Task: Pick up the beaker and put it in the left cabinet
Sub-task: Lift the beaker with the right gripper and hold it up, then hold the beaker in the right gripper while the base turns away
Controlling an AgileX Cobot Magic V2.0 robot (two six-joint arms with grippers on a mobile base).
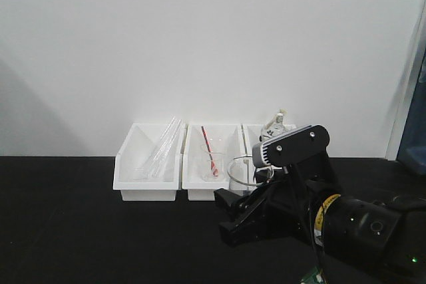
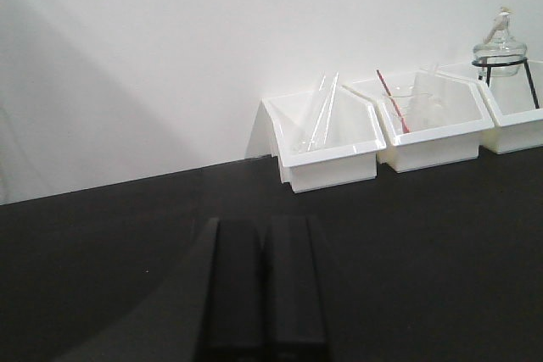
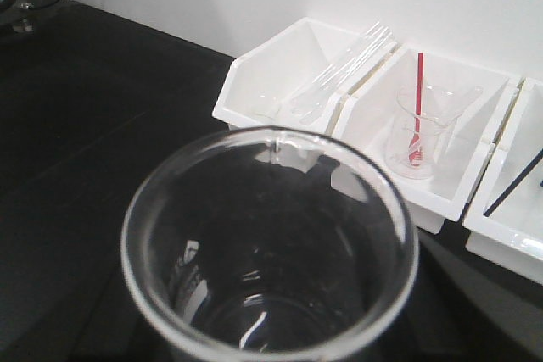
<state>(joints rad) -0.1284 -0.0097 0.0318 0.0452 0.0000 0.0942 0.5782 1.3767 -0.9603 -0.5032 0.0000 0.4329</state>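
The beaker (image 3: pixel 270 252), clear glass with a rolled rim, fills the lower part of the right wrist view with its mouth toward the camera. In the front view its rim (image 1: pixel 241 171) shows just above my right gripper (image 1: pixel 234 214), which is shut on it and holds it in front of the white bins. The right fingers are hidden behind the glass in the wrist view. My left gripper (image 2: pixel 265 294) is shut and empty, low over the black table, well short of the bins. The left cabinet is out of view.
Three white bins stand against the white wall: the left bin (image 1: pixel 148 161) holds glass tubes, the middle bin (image 1: pixel 212 157) a small beaker with a red rod (image 3: pixel 417 137), the right one a round flask on a black tripod (image 2: pixel 501 48). Black tabletop (image 1: pixel 100 231) all around.
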